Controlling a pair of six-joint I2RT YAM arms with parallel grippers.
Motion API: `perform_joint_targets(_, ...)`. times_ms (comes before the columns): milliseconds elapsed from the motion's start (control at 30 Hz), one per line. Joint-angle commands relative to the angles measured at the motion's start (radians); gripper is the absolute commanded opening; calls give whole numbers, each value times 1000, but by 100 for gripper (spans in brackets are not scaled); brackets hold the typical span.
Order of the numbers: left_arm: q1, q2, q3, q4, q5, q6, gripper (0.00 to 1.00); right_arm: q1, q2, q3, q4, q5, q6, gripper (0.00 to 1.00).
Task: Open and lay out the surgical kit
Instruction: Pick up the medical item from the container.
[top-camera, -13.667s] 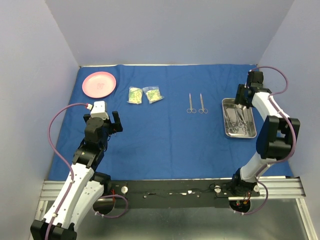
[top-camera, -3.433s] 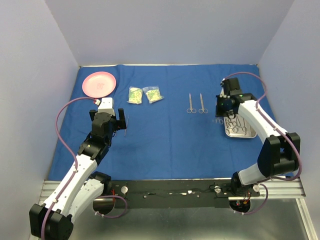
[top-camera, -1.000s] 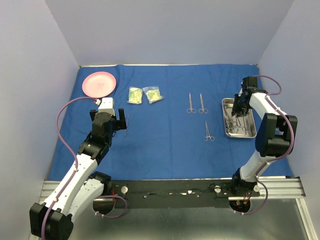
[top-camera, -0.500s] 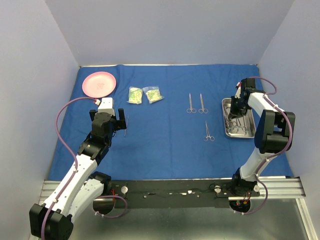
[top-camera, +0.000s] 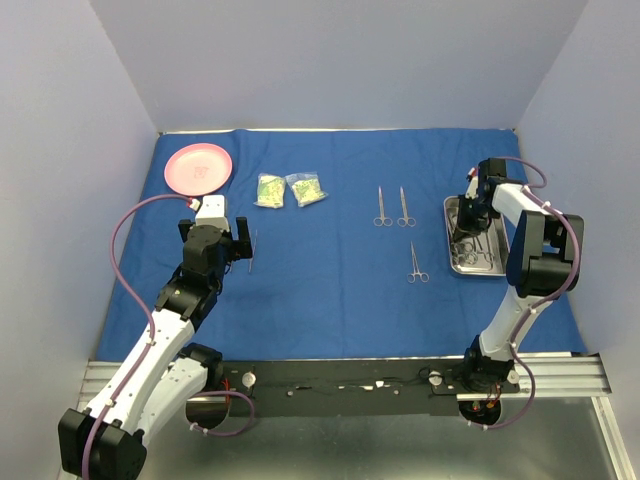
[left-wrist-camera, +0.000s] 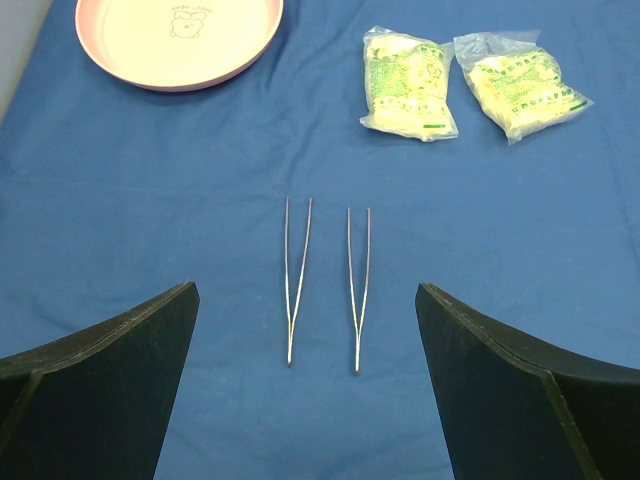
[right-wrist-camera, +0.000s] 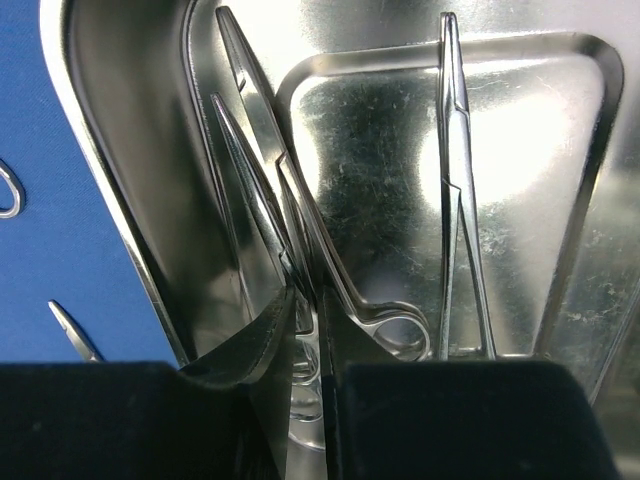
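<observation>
Tray (top-camera: 481, 262) is sitting near the cloth's (top-camera: 330, 290) right edge, with forceps lying between it and the tweezers (left-wrist-camera: 297, 285). The right wrist view is showing us the right gripper (right-wrist-camera: 308, 300), fingers close either side of a forceps (right-wrist-camera: 290, 240) in the tray. We cannot tell whether they are gripping. Left gripper (left-wrist-camera: 305, 300) is hanging spread above the tweezers.

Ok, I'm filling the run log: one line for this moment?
right pincer: shut on forceps in steel tray | left pincer: open near tweezers | on cloth: three forceps, two packets
</observation>
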Motion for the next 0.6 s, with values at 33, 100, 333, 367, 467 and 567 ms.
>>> perform_joint_targets(33,-3,-17,-5,28,8,8,99,-2,35,9,11,53,-10,18)
perform_joint_targets(100,-3,-17,-5,28,8,8,99,-2,27,1,17,59,-8,14)
perform_joint_targets(333,-3,-13,-5,28,9,8,99,-2,-66,-5,13,114,1,4)
perform_joint_targets(367,-3,-11,-5,29,8,9,99,-2,-91,-4,11,114,10,2)
perform_joint_targets(467,-3,-10,-4,28,8,9,99,0,-129,-8,5,114,42,2)
perform_joint_targets(567,-3,-8,-2,28,6,11,99,0,-166,-13,-4,114,61,2)
